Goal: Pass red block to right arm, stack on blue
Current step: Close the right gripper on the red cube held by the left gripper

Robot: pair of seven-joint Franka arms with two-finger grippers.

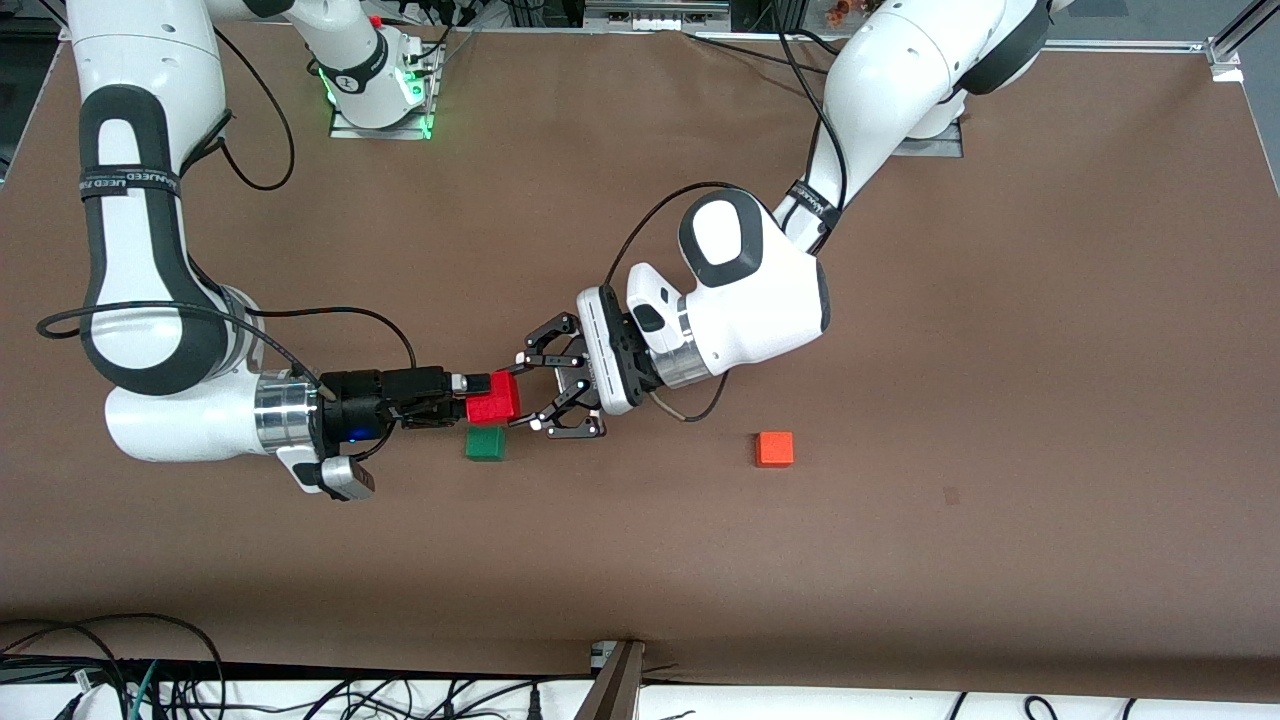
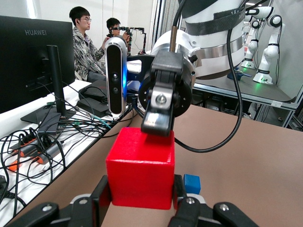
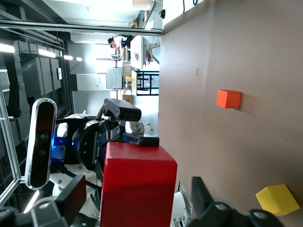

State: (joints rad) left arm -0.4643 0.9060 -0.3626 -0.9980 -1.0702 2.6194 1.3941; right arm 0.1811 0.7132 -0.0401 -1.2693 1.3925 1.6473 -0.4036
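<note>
I see a brown table (image 1: 1000,330) with cables along its edges, and in the left wrist view a lab with a monitor (image 2: 33,61) and two seated people (image 2: 90,40) to one side.

Up over the middle of the table, my left gripper (image 1: 535,390) is clamped on the red block (image 1: 493,398); in the left wrist view its black fingers (image 2: 102,194) press both side faces of the cube. My right gripper (image 1: 470,395) meets the same block from the other end. In the right wrist view its fingers (image 3: 71,198) stand either side of the cube with daylight between pad and face, so its jaws are spread and I do not see them gripping. In the left wrist view one of its narrow black fingers lies along the top of the block.

The block hangs in the air between the two grippers, over the green cube (image 1: 486,443), which sits on the table just below it in the front view. The blue cube (image 2: 191,183) shows only in the left wrist view, on the table under the held block. An orange cube (image 1: 774,449) lies toward the left arm's end, well apart from the green one. A yellow cube (image 3: 278,199) shows in the right wrist view alone.
</note>
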